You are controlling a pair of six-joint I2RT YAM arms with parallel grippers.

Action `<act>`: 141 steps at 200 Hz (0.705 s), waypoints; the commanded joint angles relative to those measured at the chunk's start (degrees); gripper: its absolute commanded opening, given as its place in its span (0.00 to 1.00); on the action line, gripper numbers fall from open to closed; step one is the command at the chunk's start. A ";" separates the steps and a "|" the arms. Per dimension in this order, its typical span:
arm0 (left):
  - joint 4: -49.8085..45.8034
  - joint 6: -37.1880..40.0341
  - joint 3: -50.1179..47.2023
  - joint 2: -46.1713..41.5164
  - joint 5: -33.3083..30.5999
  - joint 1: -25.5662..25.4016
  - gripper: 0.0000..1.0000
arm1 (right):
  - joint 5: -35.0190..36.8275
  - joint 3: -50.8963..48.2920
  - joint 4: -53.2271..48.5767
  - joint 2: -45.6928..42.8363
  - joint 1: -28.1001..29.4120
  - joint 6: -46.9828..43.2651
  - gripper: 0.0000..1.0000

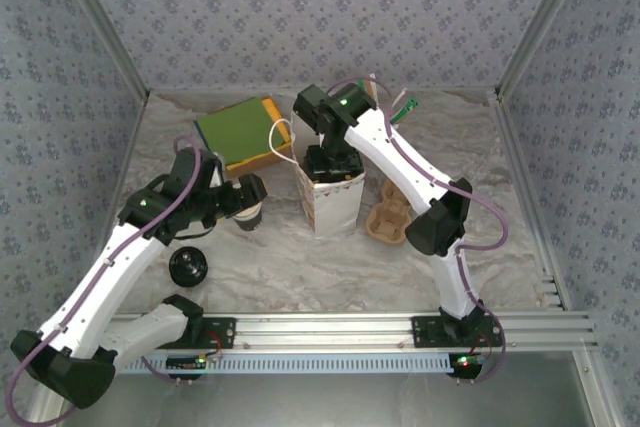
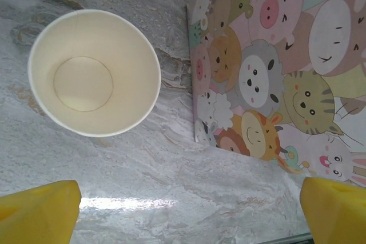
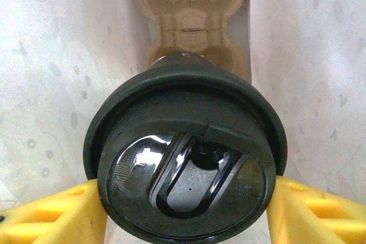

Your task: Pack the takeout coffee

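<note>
- The right end effector [image 3: 186,212] grips the takeout coffee [image 3: 183,141] at its black lid, down inside the white bag [image 1: 335,209]. A brown pulp carrier [image 3: 191,21] lies beyond the cup.
- The left end effector [image 2: 189,212] stands wide, holding nothing. Ahead of it the lidless cup [image 2: 94,72] sits empty on the worktop [image 2: 171,164].

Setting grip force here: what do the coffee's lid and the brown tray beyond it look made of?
The takeout coffee lid: black plastic, glossy, going by its sharp reflections and moulded ridges. The tray: likely moulded paper pulp; matte tan, soft rounded contours.
</note>
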 commanded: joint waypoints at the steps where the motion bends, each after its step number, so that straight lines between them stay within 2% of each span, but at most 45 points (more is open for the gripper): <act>1: 4.08 1.92 -1.24 0.42 3.92 0.07 0.97 | 1.22 1.57 -11.22 -0.78 0.31 1.42 0.67; 141: 5.34 2.35 -2.16 2.56 4.70 -0.77 0.97 | 1.23 4.66 -11.15 3.41 0.05 0.26 0.67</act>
